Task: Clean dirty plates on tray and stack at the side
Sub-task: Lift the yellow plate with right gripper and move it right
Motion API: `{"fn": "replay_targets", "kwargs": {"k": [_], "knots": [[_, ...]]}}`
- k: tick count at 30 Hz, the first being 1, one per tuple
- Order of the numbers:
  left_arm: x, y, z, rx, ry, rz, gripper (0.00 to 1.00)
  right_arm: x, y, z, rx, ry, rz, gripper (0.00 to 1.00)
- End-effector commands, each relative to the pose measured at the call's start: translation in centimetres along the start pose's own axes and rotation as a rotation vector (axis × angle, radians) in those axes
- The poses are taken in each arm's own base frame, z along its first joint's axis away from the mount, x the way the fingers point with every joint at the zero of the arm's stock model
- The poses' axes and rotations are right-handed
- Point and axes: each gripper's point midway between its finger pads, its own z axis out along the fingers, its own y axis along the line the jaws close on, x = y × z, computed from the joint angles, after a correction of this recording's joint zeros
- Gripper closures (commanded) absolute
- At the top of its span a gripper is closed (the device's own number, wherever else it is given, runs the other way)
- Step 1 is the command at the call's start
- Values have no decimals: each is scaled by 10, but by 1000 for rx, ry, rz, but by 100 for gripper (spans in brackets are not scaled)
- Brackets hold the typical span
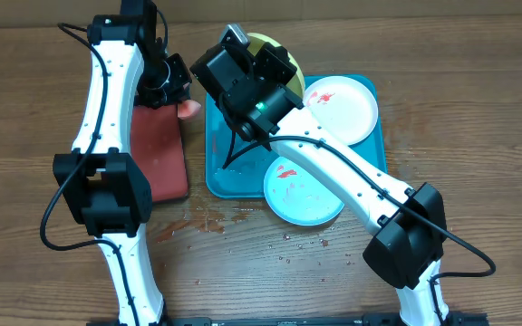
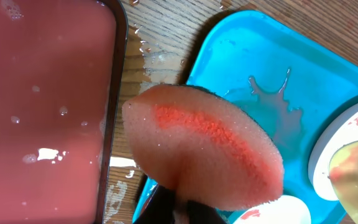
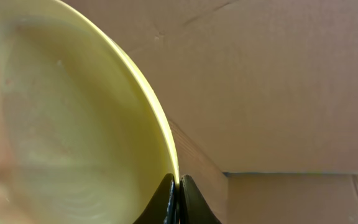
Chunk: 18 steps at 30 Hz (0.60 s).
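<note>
- The left gripper point(image 2: 173, 210) is clamping a pink sponge point(image 2: 204, 149) between the red tray point(image 1: 157, 149) and the turquoise tray point(image 1: 229, 154).
- The right gripper point(image 3: 179, 184) is pinching the yellow-green plate point(image 3: 73, 124) by its rim, tilting it above the turquoise tray's far end; it looks mid-cleaning.
- The mint-blue plate point(image 1: 302, 188), near, and the white plate point(image 1: 341, 109), far right, are lying smeared on that tray, awaiting cleaning.
- No plates are stacked at the side yet.

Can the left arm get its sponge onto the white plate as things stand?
Probably not directly. The right arm lies across the tray between the sponge and the white plate, and the right gripper holds the yellow-green plate raised and tilted in between.
</note>
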Motion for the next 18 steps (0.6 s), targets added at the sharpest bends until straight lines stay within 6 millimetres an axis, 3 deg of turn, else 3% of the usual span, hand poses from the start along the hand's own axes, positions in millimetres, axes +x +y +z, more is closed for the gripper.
{"fn": "replay_targets", "kwargs": {"k": [1,5,7,8,10,11,13,16,18], "knots": [[0,-6,-11,19,-20,32,96,-3,-33,-12,42,-15,36,96],[-1,-6,-11,20,-22,33,96,-1,-31,-11,33,-11,98,96],[-1,-7,-11,21,-22,33,96,0,-19,-6,-52,-16,202,96],[-1,-7,-11,21,-23,33,96,0,2,-3,-184,-21,228,96],[-1,-7,-11,21,-23,33,96,7,51,-5,-479,-23,115,96],[-1,-7,-11,21,-23,33,96,15,63,-6,-549,-14,53,96],[-1,-7,-11,21,-23,33,96,27,55,4,-504,35,47,96],[-1,-7,-11,22,-23,33,96,27,11,19,-307,76,295,96],[-1,-7,-11,22,-23,33,96,25,-13,23,-279,62,424,96]]}}
